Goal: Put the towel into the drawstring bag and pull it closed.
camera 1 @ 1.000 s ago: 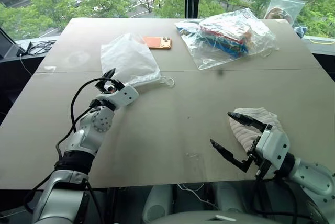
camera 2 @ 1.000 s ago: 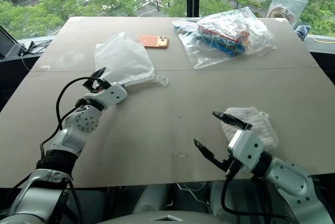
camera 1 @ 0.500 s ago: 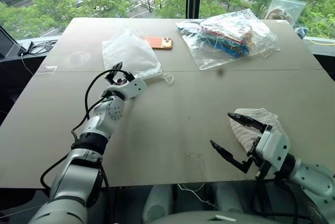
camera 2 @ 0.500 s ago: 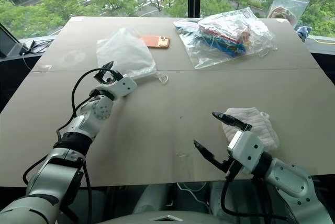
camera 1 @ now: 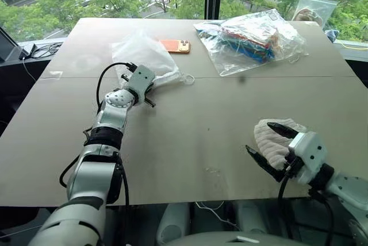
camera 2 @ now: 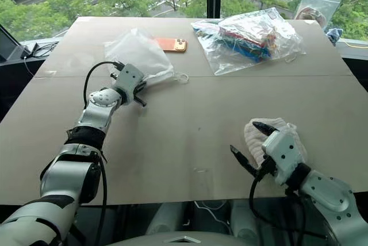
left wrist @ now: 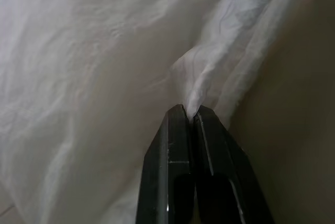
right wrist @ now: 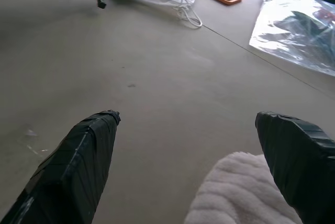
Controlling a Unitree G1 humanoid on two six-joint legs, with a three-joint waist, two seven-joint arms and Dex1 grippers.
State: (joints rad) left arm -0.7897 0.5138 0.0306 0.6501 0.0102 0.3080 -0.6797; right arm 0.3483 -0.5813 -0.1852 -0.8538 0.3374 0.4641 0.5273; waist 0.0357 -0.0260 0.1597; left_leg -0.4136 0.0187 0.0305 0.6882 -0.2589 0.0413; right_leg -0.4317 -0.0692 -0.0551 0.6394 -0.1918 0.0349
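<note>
The left hand [camera 1: 148, 93] pinches a fold of the thin translucent white drawstring bag [camera 1: 144, 57] at the desk's [camera 1: 190, 125] far side, probably to lift its mouth. The right hand [camera 1: 275, 149] gapes wide, empty, straddling the ribbed off-white towel [camera 1: 270, 139] near the front edge.

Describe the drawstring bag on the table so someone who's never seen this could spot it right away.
On the tan table, look at the far left part, beside the orange phone. The drawstring bag is the thin, see-through white pouch with a looped cord at its mouth, pinched by the left hand. The clear plastic bag nearby shows colourful contents.
</note>
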